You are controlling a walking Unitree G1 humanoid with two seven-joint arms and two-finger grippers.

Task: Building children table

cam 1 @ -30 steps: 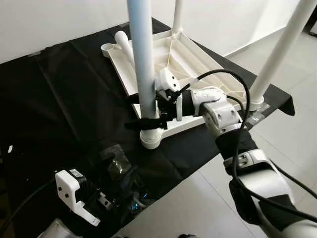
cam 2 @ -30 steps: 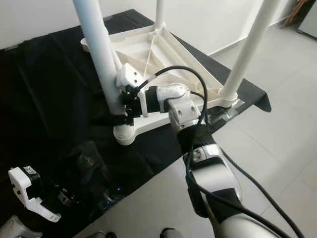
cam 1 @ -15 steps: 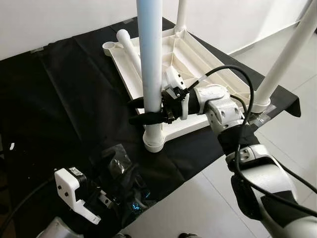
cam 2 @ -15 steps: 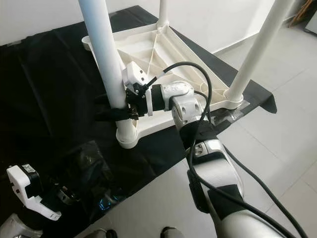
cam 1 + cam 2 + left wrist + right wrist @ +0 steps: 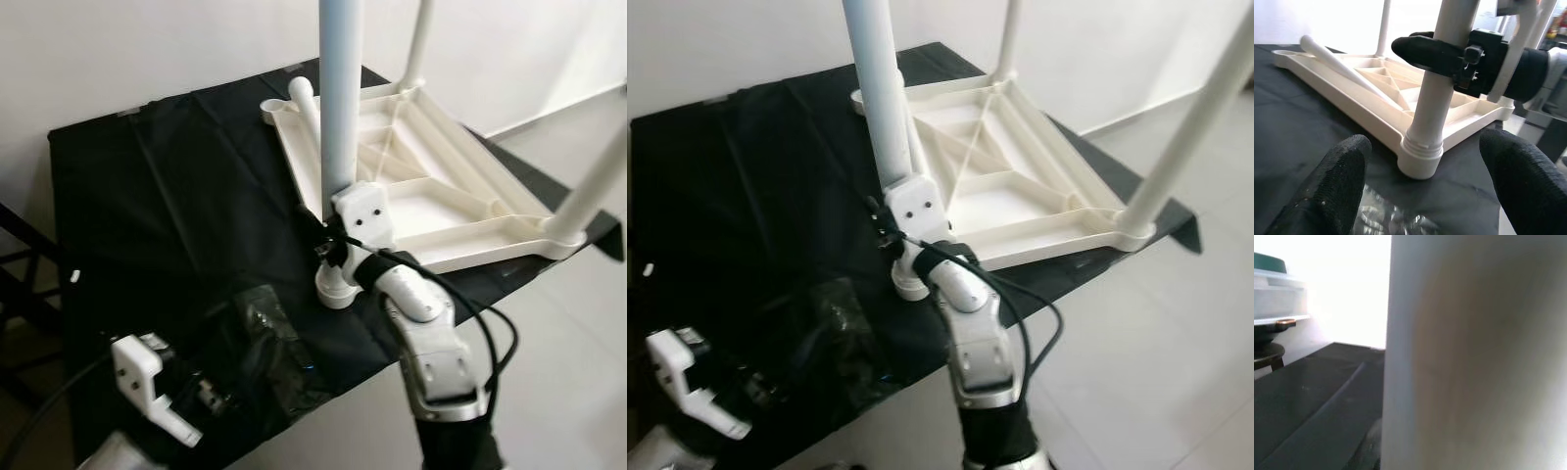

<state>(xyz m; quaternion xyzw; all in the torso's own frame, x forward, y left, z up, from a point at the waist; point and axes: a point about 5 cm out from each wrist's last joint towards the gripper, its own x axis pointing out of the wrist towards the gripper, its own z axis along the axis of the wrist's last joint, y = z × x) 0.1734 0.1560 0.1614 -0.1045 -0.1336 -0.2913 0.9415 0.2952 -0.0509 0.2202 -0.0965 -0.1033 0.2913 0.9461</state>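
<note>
White plastic made up the whole assembly: the upturned table top [image 5: 431, 191] lay on the black cloth [image 5: 167, 206], with 3 legs standing in its corner sockets and 1 loose leg [image 5: 306, 106] lying across the far corner. From my station I noted that the head camera had pulled back and swung over the last second, so the near leg [image 5: 340, 98] sat nearer the middle of the frame; I counted that as camera movement, not a shift of the parts. The right gripper [image 5: 1437, 49] remained clenched around the near leg just above its socket [image 5: 335, 287], 1 black finger wrapped over the tube in the left wrist view, and its grasp appeared no higher on the tube than 1 second before. The leg stood upright, its collar flush in the socket. I judged the seating of this leg to be done or nearly so, with the loose leg and the far empty socket still outstanding. The left gripper [image 5: 1425, 191] hung low, near the crinkled plastic bag [image 5: 260, 333], fingers spread and holding nothing.
</note>
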